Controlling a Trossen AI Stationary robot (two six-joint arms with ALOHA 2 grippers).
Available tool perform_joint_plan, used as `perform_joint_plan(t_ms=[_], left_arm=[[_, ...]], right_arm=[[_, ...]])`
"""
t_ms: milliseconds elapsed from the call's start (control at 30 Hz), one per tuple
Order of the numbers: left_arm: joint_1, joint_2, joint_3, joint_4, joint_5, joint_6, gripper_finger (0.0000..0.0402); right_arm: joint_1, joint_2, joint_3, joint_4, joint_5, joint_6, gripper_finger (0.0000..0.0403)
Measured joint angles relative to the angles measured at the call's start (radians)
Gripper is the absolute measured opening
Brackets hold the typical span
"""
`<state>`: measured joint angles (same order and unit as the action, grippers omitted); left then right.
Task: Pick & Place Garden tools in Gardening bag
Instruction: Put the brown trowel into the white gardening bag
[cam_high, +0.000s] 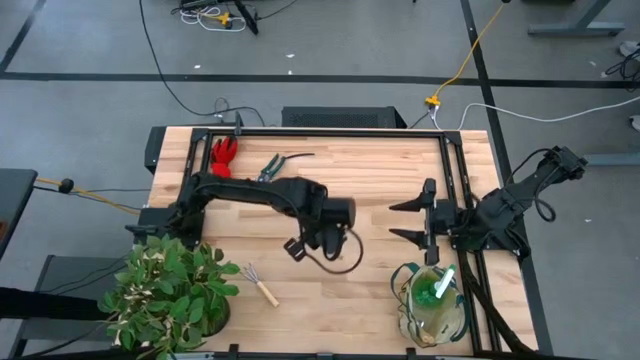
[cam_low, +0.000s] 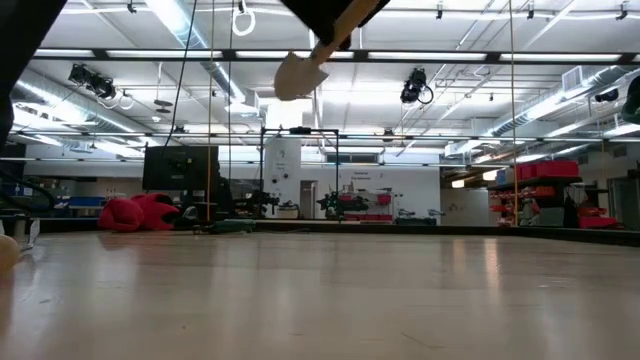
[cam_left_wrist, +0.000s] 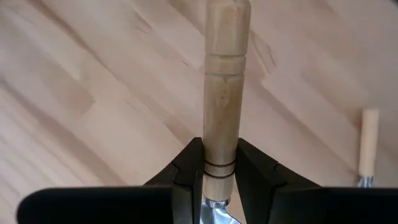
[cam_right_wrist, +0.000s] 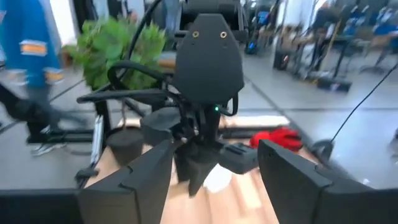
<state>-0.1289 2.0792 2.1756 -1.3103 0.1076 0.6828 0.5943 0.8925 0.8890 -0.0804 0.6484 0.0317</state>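
High view: I see my left gripper (cam_high: 322, 243) near the middle of the table (cam_high: 380, 290), well to the left of the gardening bag (cam_high: 432, 303).
Left gripper: my left wrist view shows its fingers (cam_left_wrist: 186, 177) clamped on the light wooden handle of a trowel (cam_left_wrist: 221, 118), with the silver neck just showing between them.
Trowel: in my low view its silver blade (cam_low: 297, 75) hangs in the air, clear of the tabletop.
Right gripper: my right gripper (cam_high: 408, 220) waits just above the bag in the overhead picture, jaws standing moderately wide with nothing between them.
Gardening bag: it sits at the table's front right corner, with a green-and-white item (cam_high: 440, 287) inside it.
Rake: a small rake (cam_high: 261, 284) lies far left of the bag, beside the potted plant (cam_high: 170, 292).
Shears: pruning shears (cam_high: 278, 164) lie toward the back left, well away from the bag.
Gloves: red gloves (cam_high: 223, 155) lie just left of the shears.
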Motion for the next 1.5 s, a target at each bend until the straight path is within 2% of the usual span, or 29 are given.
perform_joint_plan(t_ms=[333, 467, 767, 933, 1133, 1500], left_arm=[[0.106, 0.0, 0.18, 0.083, 0.086, -0.128, 0.0076], [0.146, -0.02, 0.173, 0.163, 0.112, -0.171, 0.0076], [0.193, -0.043, 0.181, 0.257, 0.126, -0.215, 0.0076], [0.217, -0.063, 0.18, 0.252, 0.118, -0.31, 0.0076], [0.218, -0.093, 0.181, 0.248, 0.07, -0.324, 0.0076], [0.232, -0.097, 0.181, 0.236, 0.097, -0.355, 0.0076]], right_arm=[[0.0, 0.0, 0.0, 0.239, 0.109, -0.282, 0.024], [0.0, 0.0, 0.0, 0.32, 0.155, -0.366, 0.024], [0.0, 0.0, 0.0, 0.381, 0.235, -0.395, 0.024], [0.0, 0.0, 0.0, 0.379, 0.234, -0.406, 0.024], [0.0, 0.0, 0.0, 0.379, 0.234, -0.407, 0.024], [0.0, 0.0, 0.0, 0.378, 0.234, -0.406, 0.024]])
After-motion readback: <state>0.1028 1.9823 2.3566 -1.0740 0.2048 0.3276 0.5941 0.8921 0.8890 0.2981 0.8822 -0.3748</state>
